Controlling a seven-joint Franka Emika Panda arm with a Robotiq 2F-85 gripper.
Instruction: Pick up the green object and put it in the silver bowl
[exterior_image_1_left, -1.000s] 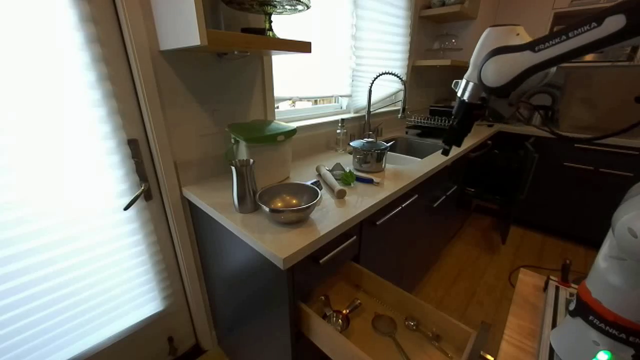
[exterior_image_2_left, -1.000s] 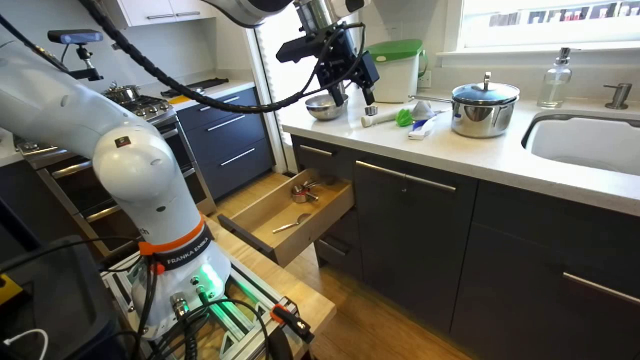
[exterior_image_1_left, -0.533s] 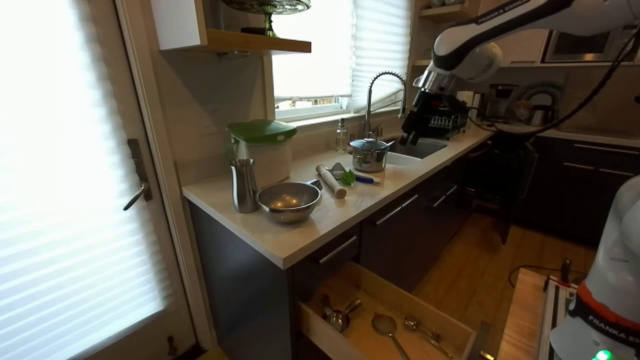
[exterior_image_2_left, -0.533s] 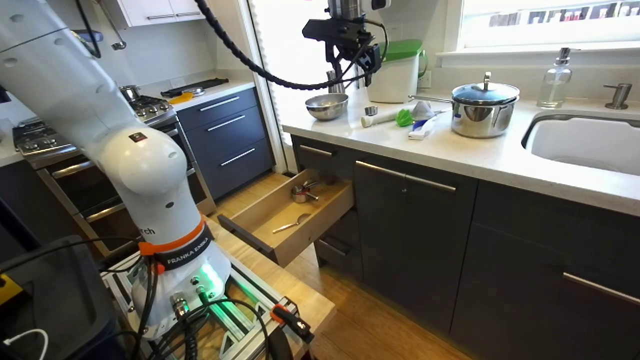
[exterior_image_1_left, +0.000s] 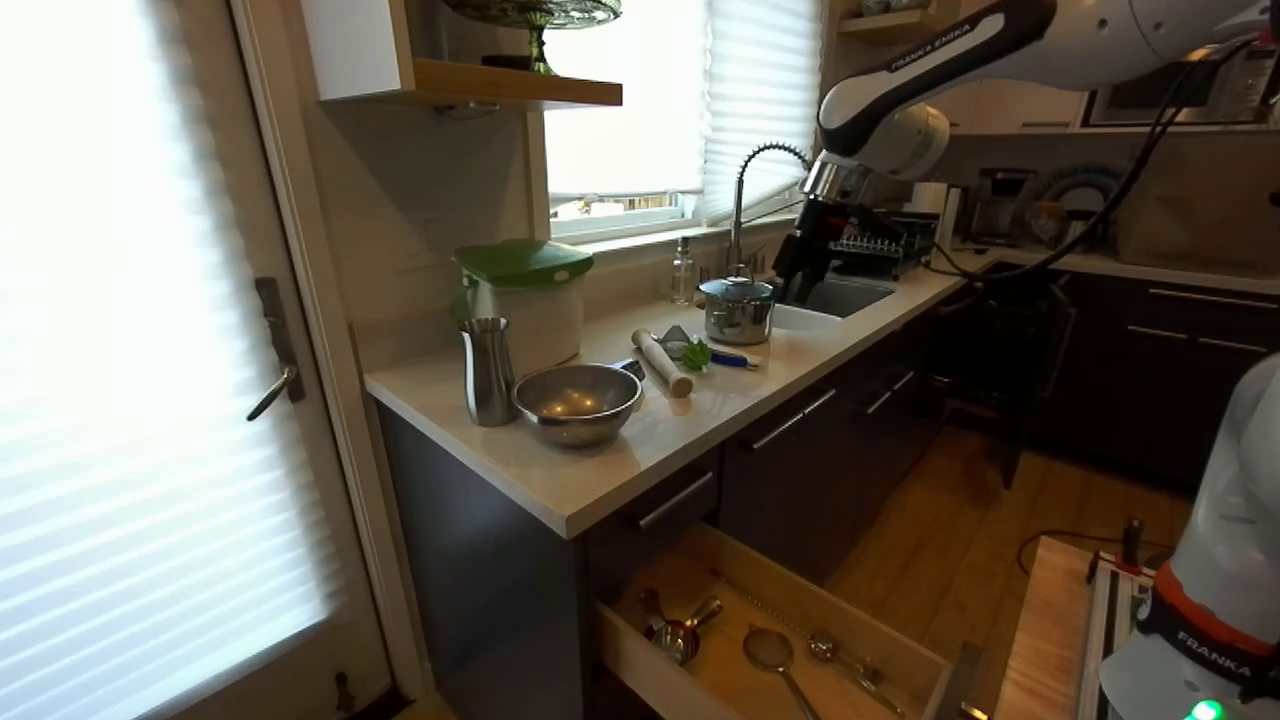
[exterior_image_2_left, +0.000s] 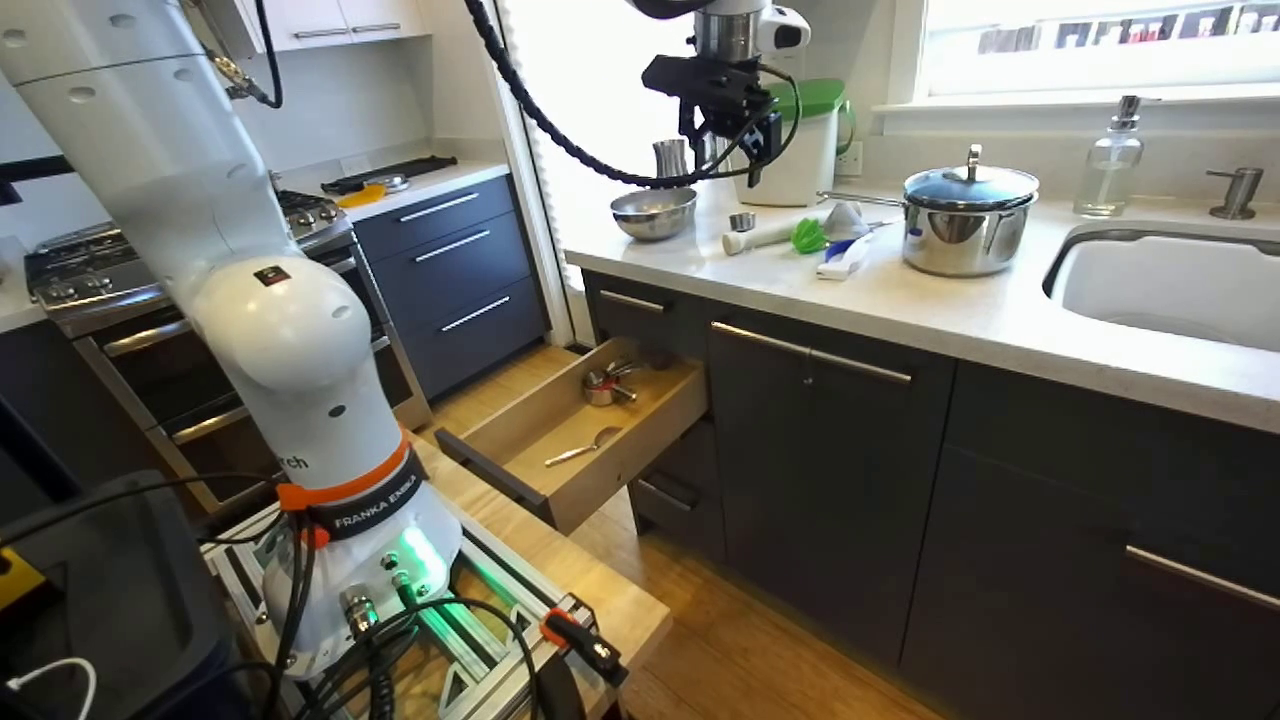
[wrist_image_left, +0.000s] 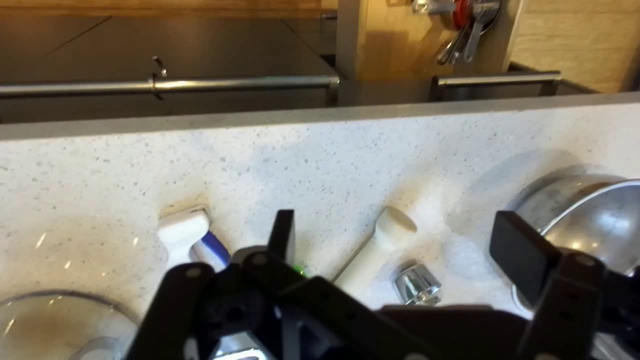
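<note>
The green object (exterior_image_1_left: 696, 355) is small and bright green. It lies on the counter between a wooden stick and a blue-and-white tool, and shows in both exterior views (exterior_image_2_left: 808, 236). In the wrist view only a sliver of the green object (wrist_image_left: 300, 270) shows beside my left finger; my gripper hides the rest. The silver bowl (exterior_image_1_left: 578, 428) stands near the counter's end, also in an exterior view (exterior_image_2_left: 654, 217); its side shows at the right of the wrist view (wrist_image_left: 600, 222). My gripper (wrist_image_left: 395, 225) is wide open and empty, above the counter items (exterior_image_2_left: 722, 175).
The wooden stick (wrist_image_left: 372, 252) and a small metal cup (wrist_image_left: 417, 284) lie below my fingers. A lidded pot (exterior_image_2_left: 968, 235) stands beside the blue-and-white tool (exterior_image_2_left: 846, 257). A tall metal cup (exterior_image_1_left: 488, 375) and green-lidded bin (exterior_image_1_left: 530, 310) stand behind the bowl. A drawer (exterior_image_2_left: 600, 440) is open below.
The arm has reached out over the counter. The gripper moved left in an exterior view and slightly right in the matching exterior view, turning more upright. The counter items have not moved.
</note>
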